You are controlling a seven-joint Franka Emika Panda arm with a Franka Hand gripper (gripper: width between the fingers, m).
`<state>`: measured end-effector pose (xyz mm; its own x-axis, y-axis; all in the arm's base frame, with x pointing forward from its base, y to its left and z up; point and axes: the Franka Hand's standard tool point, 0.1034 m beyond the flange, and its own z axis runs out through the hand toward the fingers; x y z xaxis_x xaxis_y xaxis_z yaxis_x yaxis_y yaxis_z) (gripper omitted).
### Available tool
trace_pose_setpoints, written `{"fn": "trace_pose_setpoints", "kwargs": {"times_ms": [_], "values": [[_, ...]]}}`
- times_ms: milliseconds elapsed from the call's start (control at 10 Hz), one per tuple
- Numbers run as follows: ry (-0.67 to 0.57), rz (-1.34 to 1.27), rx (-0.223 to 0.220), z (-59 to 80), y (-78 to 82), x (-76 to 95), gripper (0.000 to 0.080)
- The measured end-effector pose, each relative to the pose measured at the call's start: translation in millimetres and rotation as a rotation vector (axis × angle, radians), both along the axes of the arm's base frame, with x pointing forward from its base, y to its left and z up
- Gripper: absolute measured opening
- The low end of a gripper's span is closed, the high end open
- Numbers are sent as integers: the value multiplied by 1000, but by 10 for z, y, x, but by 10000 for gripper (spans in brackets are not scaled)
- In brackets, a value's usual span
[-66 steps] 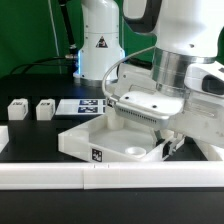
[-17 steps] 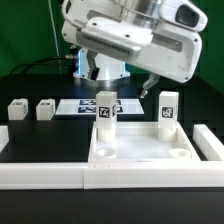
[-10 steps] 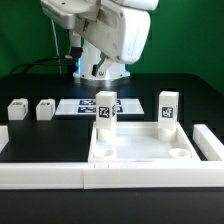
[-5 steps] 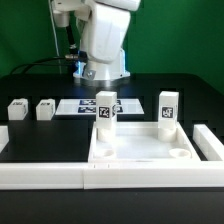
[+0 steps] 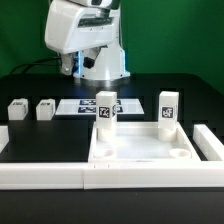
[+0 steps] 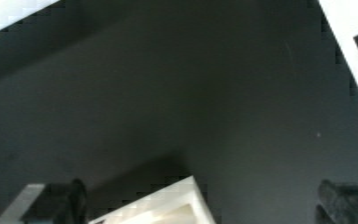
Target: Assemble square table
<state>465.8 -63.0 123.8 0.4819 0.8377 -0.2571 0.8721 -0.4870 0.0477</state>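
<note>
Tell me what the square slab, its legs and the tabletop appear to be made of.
Square slab: likely moulded plastic, uniformly white, matte, with rounded socket rims. Legs: seemingly the same white plastic, bearing printed black-white tags. Tabletop: black and matte, perhaps cloth or a coated board; the look leaves it open.

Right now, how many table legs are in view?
4. Leg one and leg two stand upright at the square slab's far corners; leg three and leg four sit loose on the table, at the exterior view's left.
</note>
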Motion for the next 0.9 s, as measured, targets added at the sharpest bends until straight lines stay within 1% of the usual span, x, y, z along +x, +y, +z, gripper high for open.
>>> {"fn": "trace_pose_setpoints", "kwargs": {"times_ms": [400, 500, 600, 700, 800, 900], "values": [[-55, -222, -17, -6, 16, -2, 648], [-85, -318, -27, -27, -14, -30, 648], [-105, -419, -40, -90, -102, -144, 648], [-117, -530, -40, -154, -207, -251, 648], [-97, -645, -18, -230, -389, -376, 648], [-76, -828, 29, -268, -569, -465, 648]]}}
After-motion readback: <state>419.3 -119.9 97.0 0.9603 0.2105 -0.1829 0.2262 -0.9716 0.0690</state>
